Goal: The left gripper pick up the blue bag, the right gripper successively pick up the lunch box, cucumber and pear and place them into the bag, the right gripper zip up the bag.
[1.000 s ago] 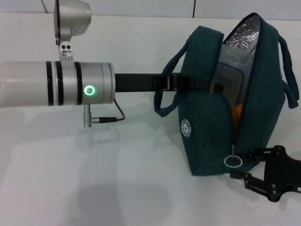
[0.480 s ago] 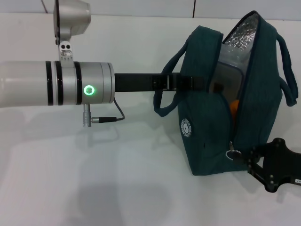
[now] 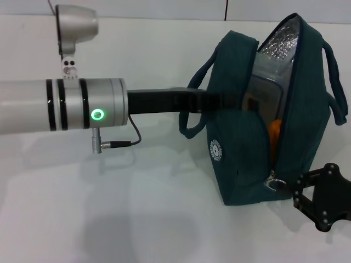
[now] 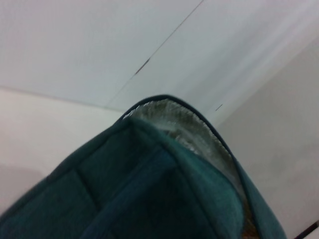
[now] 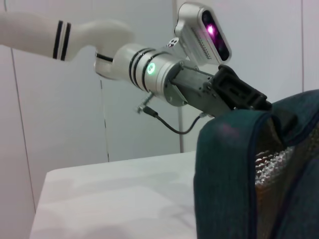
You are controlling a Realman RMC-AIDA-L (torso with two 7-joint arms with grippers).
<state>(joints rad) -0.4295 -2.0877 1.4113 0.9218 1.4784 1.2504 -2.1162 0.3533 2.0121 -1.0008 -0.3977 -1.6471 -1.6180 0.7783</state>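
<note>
The blue bag point(image 3: 236, 153) stands upright on the white table with its zipper open and its silver lining showing. My left gripper point(image 3: 219, 100) reaches in from the left and is shut on the bag's near wall by the handle; the right wrist view shows the left gripper point(image 5: 259, 102) at the blue bag's point(image 5: 224, 174) rim. Inside the opening I see the lunch box point(image 3: 266, 96) and, below it, the orange pear point(image 3: 275, 130). The cucumber is hidden. My right gripper point(image 3: 285, 189) sits at the bag's lower right, shut on the metal ring zipper pull point(image 3: 272, 184).
The white table point(image 3: 137, 208) spreads out to the left and front of the bag. A loop handle point(image 3: 337, 87) hangs off the bag's right side. The left wrist view shows the blue bag's point(image 4: 149, 199) top, the white table and a wall behind.
My right gripper rose slightly and closed on the zipper pull, which tilted from hanging. The left arm shifted slightly left and down; the bag stayed put.
</note>
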